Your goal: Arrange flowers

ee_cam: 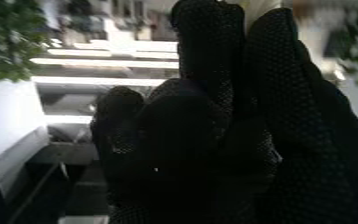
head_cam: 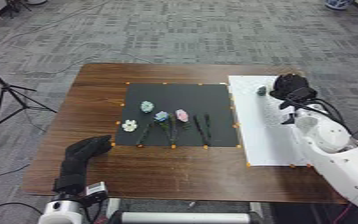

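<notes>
Grey carpet [head_cam: 184, 30] all round, brown table [head_cam: 184, 175] on it. White sheet [head_cam: 269, 145] on the right, dark mat [head_cam: 198, 95] beside it. Robot's right hand [head_cam: 293, 86] is at the sheet, honestly can't tell if it's open or closed; left hand [head_cam: 88, 147] is near the mat, nearly closed. Flowers [head_cam: 182, 115] lie on the mat.

From where I stood, taking twelve as the far edge, a pale teal, ruffled flower head [head_cam: 146, 106] lay at ten o'clock on the black mat [head_cam: 149, 91], and a white, open-petalled bloom [head_cam: 129, 125] at eight. A lilac-blue flower [head_cam: 161, 116] lay towards nine, just beside a pink, elongated bloom [head_cam: 182, 115] at the centre. Slim, dark-green stems [head_cam: 207, 125] lay lengthwise towards four. A small, dark-green, rounded piece [head_cam: 262, 90] sat towards twelve on the white sheet [head_cam: 260, 145].
</notes>
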Robot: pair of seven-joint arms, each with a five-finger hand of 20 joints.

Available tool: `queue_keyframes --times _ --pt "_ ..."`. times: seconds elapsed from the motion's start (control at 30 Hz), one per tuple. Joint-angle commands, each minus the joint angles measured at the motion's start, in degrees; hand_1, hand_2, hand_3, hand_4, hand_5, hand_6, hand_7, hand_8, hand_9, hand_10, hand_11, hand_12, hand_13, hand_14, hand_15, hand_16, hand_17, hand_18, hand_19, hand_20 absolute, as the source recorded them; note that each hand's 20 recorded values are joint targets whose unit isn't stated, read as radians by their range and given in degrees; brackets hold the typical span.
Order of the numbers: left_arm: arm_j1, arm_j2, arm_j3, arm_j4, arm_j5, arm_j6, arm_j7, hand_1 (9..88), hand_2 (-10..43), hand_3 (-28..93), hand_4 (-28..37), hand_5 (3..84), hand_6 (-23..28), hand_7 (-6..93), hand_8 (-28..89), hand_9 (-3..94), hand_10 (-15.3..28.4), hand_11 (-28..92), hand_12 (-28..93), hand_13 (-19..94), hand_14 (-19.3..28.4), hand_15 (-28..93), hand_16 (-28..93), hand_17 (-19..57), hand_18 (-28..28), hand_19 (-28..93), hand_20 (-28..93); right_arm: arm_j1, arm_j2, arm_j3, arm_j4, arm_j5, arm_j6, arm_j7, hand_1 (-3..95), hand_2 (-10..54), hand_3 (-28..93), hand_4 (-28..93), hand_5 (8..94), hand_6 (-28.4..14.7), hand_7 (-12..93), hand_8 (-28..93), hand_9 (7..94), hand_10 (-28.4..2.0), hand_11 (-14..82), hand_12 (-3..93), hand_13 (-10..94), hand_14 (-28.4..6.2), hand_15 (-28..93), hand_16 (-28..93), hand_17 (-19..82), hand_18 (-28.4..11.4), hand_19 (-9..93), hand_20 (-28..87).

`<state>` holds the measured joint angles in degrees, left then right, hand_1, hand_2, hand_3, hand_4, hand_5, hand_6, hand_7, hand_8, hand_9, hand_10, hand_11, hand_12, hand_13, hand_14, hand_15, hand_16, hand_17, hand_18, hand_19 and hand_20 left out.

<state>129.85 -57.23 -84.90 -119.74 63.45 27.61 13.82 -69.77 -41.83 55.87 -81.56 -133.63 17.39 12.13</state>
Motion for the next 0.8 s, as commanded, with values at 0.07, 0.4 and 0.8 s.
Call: queue_keyframes --times 0.07,0.4,0.8 --pt "-0.05 -0.76 0.88 -0.17 -0.28 -0.38 -0.29 30.3 4.1 67 -22.5 56.9 -1.2 20.9 -9 55.3 14.2 26 15 44 17.3 35 2 3.7 15.3 26 24 2.97 4.19 0.19 -5.52 0.83 -0.37 -2.82 59.6 -2.0 49 -16 77.7 0.5 20 12 87.8 -10.0 23.4 23.1 88 -3.5 62 35 61 -15.1 93 59" --pt "0.25 -0.43 0.39 -0.36 -0.43 0.01 -0.26 30.3 4.1 67 -22.4 56.8 -1.2 20.9 -9 55.2 14.1 26 15 44 17.2 35 1 3.7 15.4 26 24 7.54 4.07 -1.19 -12.34 7.77 -23.92 -23.15 58.5 -1.0 49 -18 75.3 2.4 22 11 85.4 -9.6 21.7 23.1 86 -2.7 63 36 58 -14.0 93 60" --pt "-0.33 -0.37 0.91 -0.2 -0.34 -0.26 -0.35 30.1 4.1 67 -22.4 56.9 -1.2 20.9 -9 55.1 14.1 26 15 44 17.3 35 2 3.6 15.4 26 24 17.33 -4.99 -12.31 -8.24 -1.2 -35.58 -32.61 57.4 -0.4 50 -20 73.7 3.7 25 9 83.9 -9.0 21.2 23.0 85 -2.7 64 36 57 -14.1 93 61"
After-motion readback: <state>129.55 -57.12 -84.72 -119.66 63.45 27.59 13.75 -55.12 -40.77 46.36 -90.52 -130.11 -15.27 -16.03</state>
